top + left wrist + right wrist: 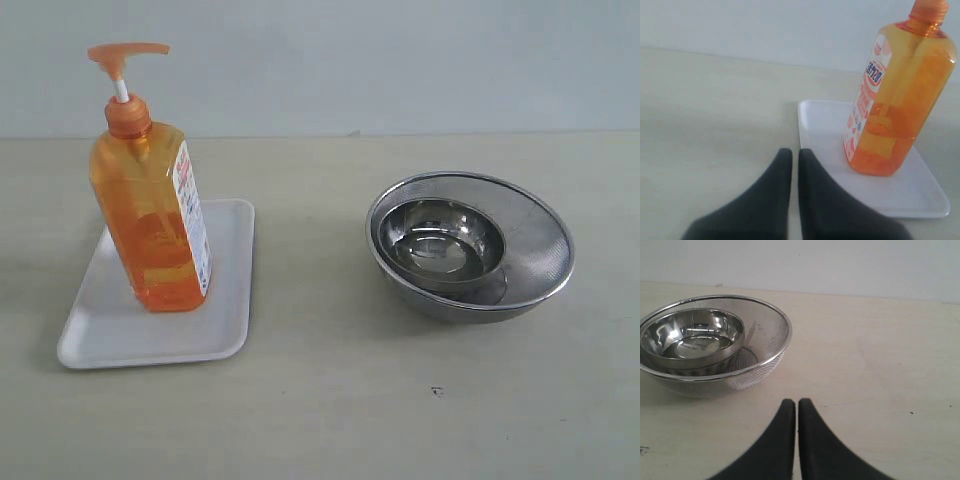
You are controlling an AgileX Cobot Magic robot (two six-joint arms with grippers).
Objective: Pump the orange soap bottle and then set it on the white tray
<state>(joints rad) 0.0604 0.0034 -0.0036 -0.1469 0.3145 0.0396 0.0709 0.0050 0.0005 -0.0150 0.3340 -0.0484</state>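
The orange soap bottle (152, 225) stands upright on the white tray (110, 335) as the left gripper (795, 153), jaws closed on nothing, hangs near the tray's edge and the right gripper (796, 403), likewise closed, faces the mesh bowl (767, 335); any withdrawal should steer clear of the tall bottle.

Seen from its own wrist, left hand (790, 155): two dark fingers (765, 200) closed, tips side by side, only a hairline slit between them, nothing gripped. The fingers taper from broad bases to narrow rounded tips. From the other wrist, right hand (797, 404): same pose, dark fingers (822, 445) pressed tip to tip with a thin seam between, holding nothing. Both hands point out low across the bench (880, 365).
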